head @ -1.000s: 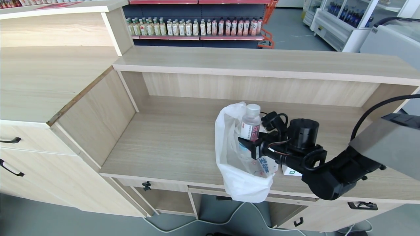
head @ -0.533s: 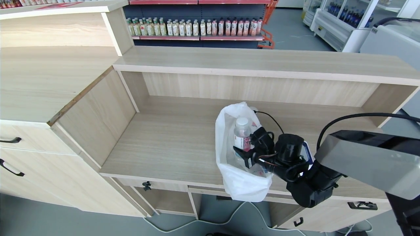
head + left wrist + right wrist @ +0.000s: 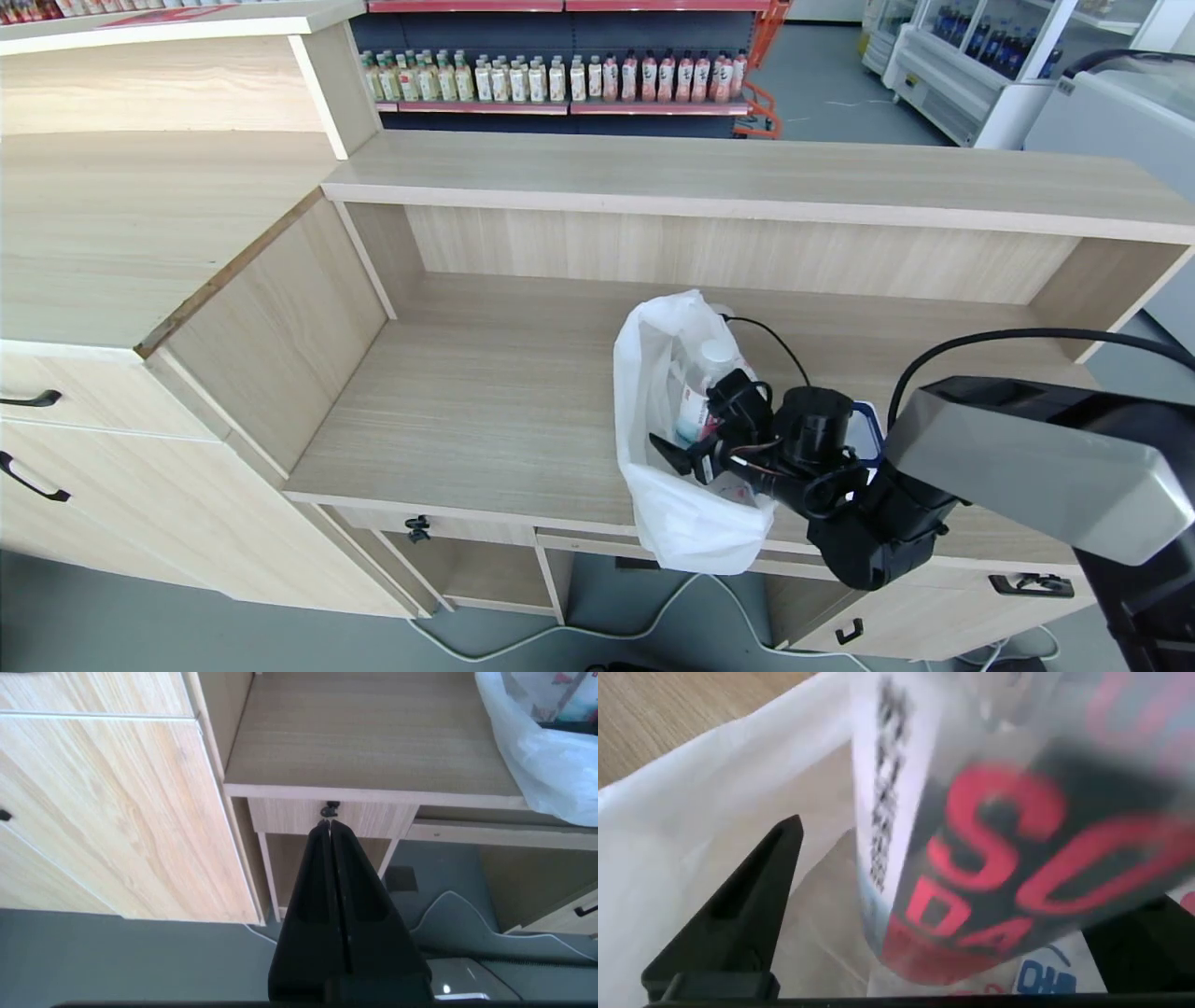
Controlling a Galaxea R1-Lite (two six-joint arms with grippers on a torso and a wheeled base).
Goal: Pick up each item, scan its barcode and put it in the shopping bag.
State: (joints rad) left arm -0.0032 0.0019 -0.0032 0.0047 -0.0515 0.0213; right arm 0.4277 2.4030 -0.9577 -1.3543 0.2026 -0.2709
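A white plastic shopping bag [image 3: 653, 504] stands open at the front edge of the wooden counter [image 3: 485, 411]. Inside it leans a clear bottle [image 3: 707, 373] with a white cap and a red-lettered label, tilted toward the back. My right gripper [image 3: 689, 446] reaches into the bag's mouth and is open. In the right wrist view the bottle [image 3: 1008, 849] stands between the spread fingers [image 3: 738, 915], loose from them, inside the white bag [image 3: 682, 812]. My left gripper [image 3: 329, 833] is shut and holds nothing, raised in front of the counter's left end.
A blue-rimmed item [image 3: 866, 431] lies on the counter just behind my right wrist, and a black cable [image 3: 766, 334] runs past the bag. The counter has a back wall, side walls and an upper ledge [image 3: 747, 177]. A key [image 3: 328, 812] sticks out of the drawer below.
My right gripper came down and left with the bottle into the bag, then opened. The bottle now sits lower and leans away from the fingers.
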